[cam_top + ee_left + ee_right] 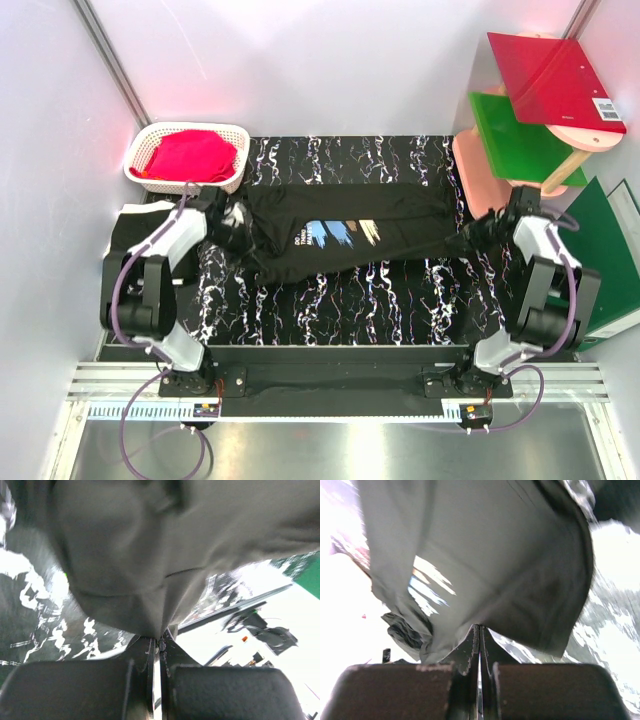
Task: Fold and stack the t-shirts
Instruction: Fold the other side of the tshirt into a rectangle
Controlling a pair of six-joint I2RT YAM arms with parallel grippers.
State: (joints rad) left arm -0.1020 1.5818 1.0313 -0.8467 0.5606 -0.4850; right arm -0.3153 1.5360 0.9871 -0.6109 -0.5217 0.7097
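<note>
Looking down from the top camera, you find the black short-sleeved cotton t-shirt (400,215) stretched crosswise over the black, white-veined table mat (350,300), with one gripper at each end. Its chest print of slanted blue and pale brush strokes (338,234) faces up, left of the garment's middle. The left gripper (232,232) is clenched on the shirt's left end. In your left wrist view the two fingers (142,652) stand pressed together with a pinch of dark fabric caught at their tips, and the cloth spreads away from them across the upper frame. The right gripper (478,232) is likewise clenched on the shirt's right end. In your right wrist view its fingers (466,652) meet on a fold of fabric, and the print shows brightly on the cloth. Behind the left arm, at the far left corner of the mat, a white plastic lattice basket (150,150) holds a bright red-pink cloth (192,155). Just beyond the right gripper, red, green and pink flat boards (555,80) stand stacked at the far right.
</note>
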